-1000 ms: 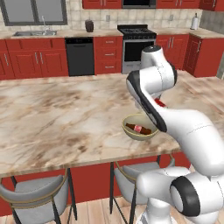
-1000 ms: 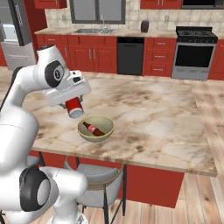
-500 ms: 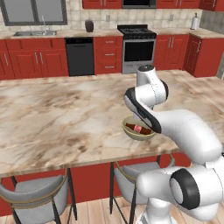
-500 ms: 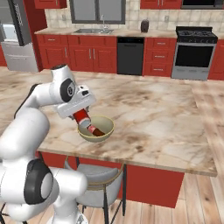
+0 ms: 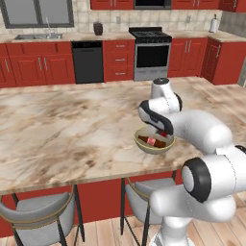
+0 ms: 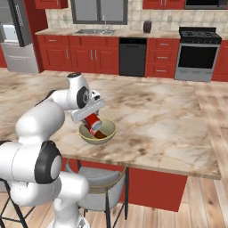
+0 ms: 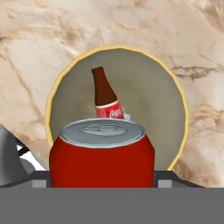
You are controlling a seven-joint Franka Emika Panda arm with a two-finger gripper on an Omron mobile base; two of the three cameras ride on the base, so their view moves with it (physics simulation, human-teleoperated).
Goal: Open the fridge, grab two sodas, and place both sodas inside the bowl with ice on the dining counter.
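While the white robot arm bends low over the long beige-brown marbled dining counter (image 5: 72,125), its two-finger gripper (image 6: 90,118) holds a small red soda can with a silvery top (image 7: 102,154) between its jaws. The jaws are spread wide, one on each side of the can, pinching it. In the hand view the can sits right between the jaws, with its shiny top facing out.

Just past the can's top is the round olive-tan bowl with a paler yellow rim (image 7: 180,105). The bowl sits on the counter, straight ahead of the jaws – very near. In the right base view the can (image 6: 93,123) is tilted and hangs over the bowl (image 6: 109,132), at its far left rim. I cannot tell if the can touches the bowl.

Inside the bowl, beyond the held can, lies a brown bottle with a red label (image 7: 106,97). Its thin neck points away from the jaws. In the left base view the bottle (image 5: 151,141) lies flat in the bowl (image 5: 146,148), just below the gripper (image 5: 163,130)

Far from the jaws, off to one side, stands the tall silver-grey fridge (image 6: 18,38) by the red cabinets – well apart from the bowl
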